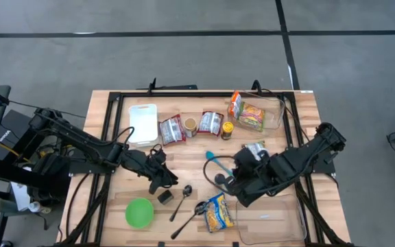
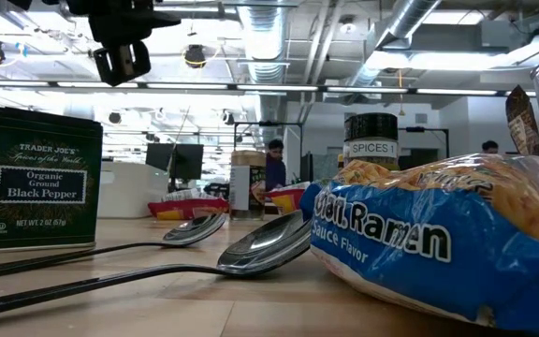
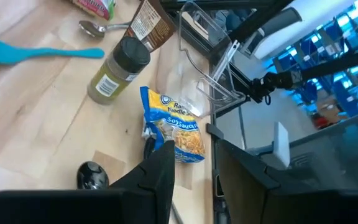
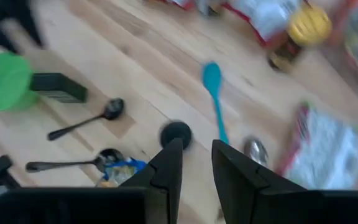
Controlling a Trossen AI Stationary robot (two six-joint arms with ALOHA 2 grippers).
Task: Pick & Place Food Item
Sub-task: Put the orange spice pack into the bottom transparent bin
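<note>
The blue ramen packet (image 1: 218,211) lies flat near the table's front edge; it also fills the right of the low view (image 2: 438,234) and shows in the left wrist view (image 3: 176,127). My left gripper (image 1: 163,175) hovers left of centre, above the black pepper tin (image 1: 164,197). Its fingers (image 3: 191,180) stand open with nothing between them. My right gripper (image 1: 242,184) hangs right of centre, beyond the ramen packet and beside a blue spatula (image 1: 214,161). Its fingers (image 4: 197,168) are a little apart and hold nothing.
Two spoons (image 1: 184,199) lie between tin and ramen, and a green bowl (image 1: 139,213) is at the front left. A clear tray (image 1: 269,219) sits front right. Far side: white container (image 1: 142,123), snack packets (image 1: 172,129), spice jars (image 1: 228,129), clear bin with packs (image 1: 269,113).
</note>
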